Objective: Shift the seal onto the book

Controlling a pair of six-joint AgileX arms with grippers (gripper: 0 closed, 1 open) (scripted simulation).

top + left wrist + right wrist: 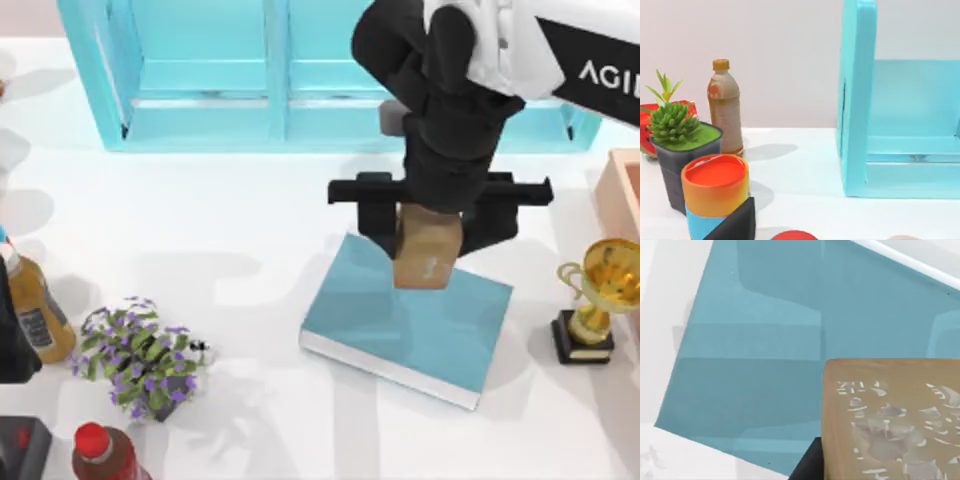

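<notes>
Looking down from above, you see the seal [428,250] as a small tan-brown block with pale marks on its face. The right gripper [430,222] holds it between its black fingers, over the far part of the book [405,320]. You cannot tell if the seal touches the cover yet. The book is big and thick, with a plain teal-blue cover and white page edges, and it lies at a slant on the white table [240,240].

Going left to right on the table, you find a brown bottle [38,310] at the left edge, a red-capped bottle [100,455] near the front, and a pot of purple flowers [145,360]. The teal shelf unit [200,70] stands at the back. A gold trophy [598,295] on a black base sits right of the book.

The left arm [12,350] is parked at the left edge; you cannot tell how its pincer stands. Its wrist view shows an orange can [715,192], a dark pot [677,160] holding a green spiky plant [671,122], and a tan bottle [725,110].
</notes>
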